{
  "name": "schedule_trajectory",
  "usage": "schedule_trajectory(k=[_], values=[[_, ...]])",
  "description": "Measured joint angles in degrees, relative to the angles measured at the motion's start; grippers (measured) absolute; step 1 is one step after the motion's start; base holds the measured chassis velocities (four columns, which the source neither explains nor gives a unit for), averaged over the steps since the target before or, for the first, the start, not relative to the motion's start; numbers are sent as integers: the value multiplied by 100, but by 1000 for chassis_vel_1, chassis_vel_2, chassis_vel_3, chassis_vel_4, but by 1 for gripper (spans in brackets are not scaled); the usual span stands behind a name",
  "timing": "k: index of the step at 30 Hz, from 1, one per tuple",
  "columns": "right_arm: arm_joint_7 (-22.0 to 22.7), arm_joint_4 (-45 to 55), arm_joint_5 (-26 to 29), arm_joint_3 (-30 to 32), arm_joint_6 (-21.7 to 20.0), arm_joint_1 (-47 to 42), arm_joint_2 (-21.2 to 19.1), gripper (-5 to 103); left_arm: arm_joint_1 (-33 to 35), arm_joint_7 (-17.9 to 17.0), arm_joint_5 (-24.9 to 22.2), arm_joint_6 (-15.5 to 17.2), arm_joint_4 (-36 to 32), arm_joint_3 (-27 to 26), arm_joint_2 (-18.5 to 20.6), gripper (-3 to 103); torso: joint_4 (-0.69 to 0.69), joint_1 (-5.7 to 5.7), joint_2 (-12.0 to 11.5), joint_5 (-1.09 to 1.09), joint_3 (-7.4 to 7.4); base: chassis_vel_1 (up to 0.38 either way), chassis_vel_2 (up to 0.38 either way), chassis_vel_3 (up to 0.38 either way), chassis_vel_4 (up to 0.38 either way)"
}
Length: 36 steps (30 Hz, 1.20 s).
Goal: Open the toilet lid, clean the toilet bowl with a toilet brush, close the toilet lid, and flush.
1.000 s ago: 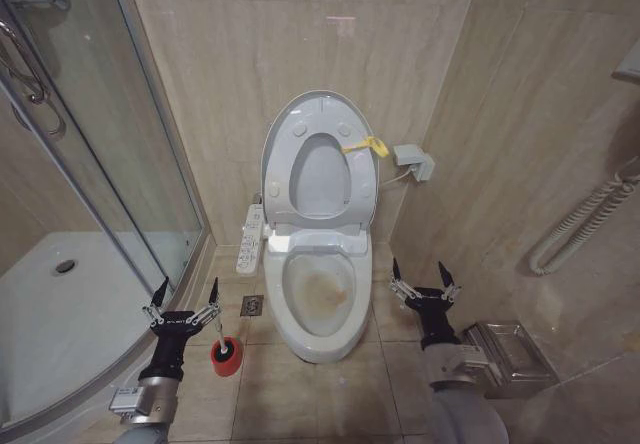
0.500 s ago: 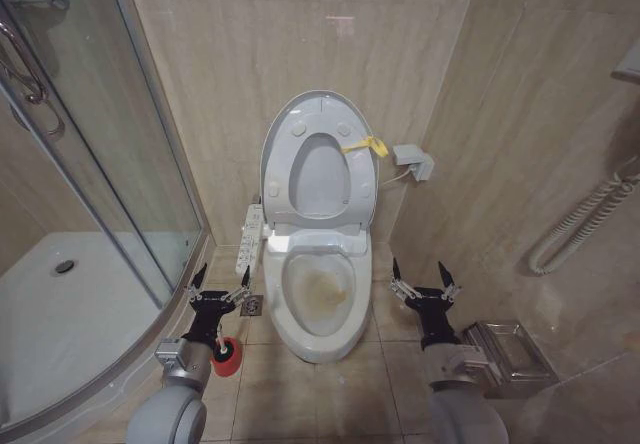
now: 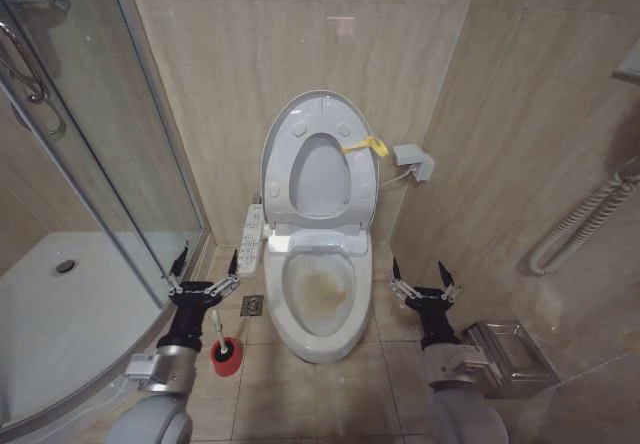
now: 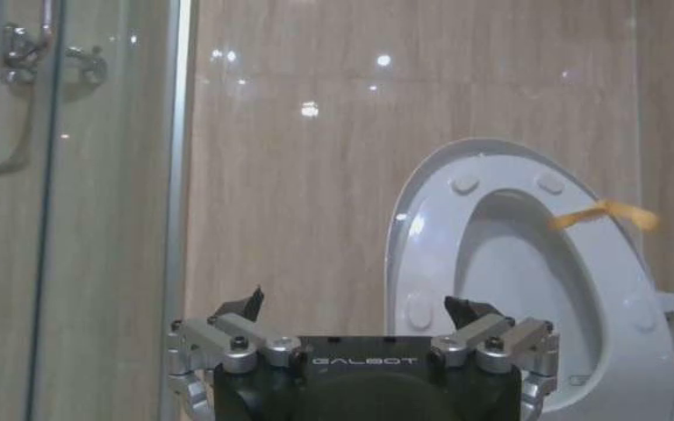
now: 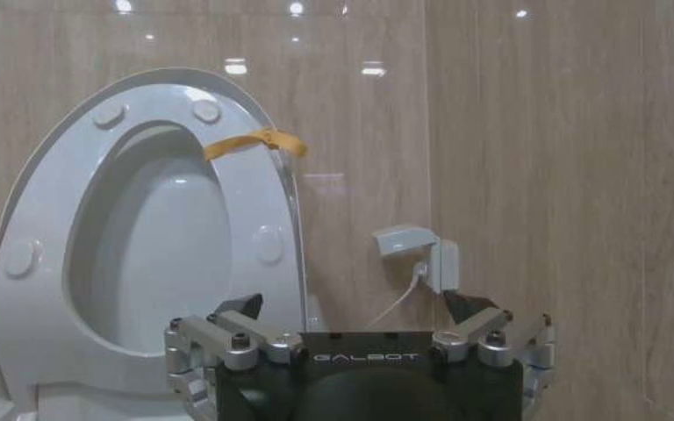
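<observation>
Even, warm, fairly bright light fills the room, with soft, weak shadows on the floor tiles point(image 3: 300, 394). Small bright glints of ceiling lights dot the glossy wall tiles point(image 4: 313, 105) in both wrist views, and a faint pinkish reflection shows high on the wall in the head view. The shower glass point(image 3: 110, 144) carries pale sheen. Straight lines bow toward the head view's edges.

The word "GALBOT" stood in pale letters on the black body of the left gripper point(image 4: 361, 320), just below its spread jaws. The same "GALBOT" mark sat on the right gripper point(image 5: 363, 316) (again on the black housing between the metal knuckles). No other writing could be read.
</observation>
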Motion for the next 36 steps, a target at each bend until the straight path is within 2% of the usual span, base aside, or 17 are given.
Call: schedule_trajectory(k=[4, 6, 7, 10, 19, 36], values=[[0, 0, 0, 0, 0, 0, 0, 100, 140, -167, 76, -185, 366, -3, -30, 100, -1, 0, 0, 0, 0, 0, 0, 0, 0], [0, 0, 0, 0, 0, 0, 0, 100, 215, -274, 132, -449, 779, 5, -55, 100, -1, 0, 0, -1, 0, 0, 0, 0, 0], [0, 0, 0, 0, 0, 0, 0, 100, 215, -274, 132, -449, 779, 5, -55, 100, -1, 0, 0, -1, 0, 0, 0, 0, 0], [0, 0, -1, 0, 0, 0, 0, 100, 271, -298, 203, -771, 1078, 7, -101, 100, 0, 0, 0, -1, 0, 0, 0, 0, 0], [0, 0, -1, 0, 0, 0, 0, 100, 304, -89, 409, -882, 902, 107, -213, 100, -1, 0, 0, 0, 0, 0, 0, 0, 0], [0, 0, -1, 0, 0, 4, 0, 100, 323, -42, 435, -969, 951, 118, -258, 100, 0, 7, -2, 0, 3, -85, 80, 82, -82]])
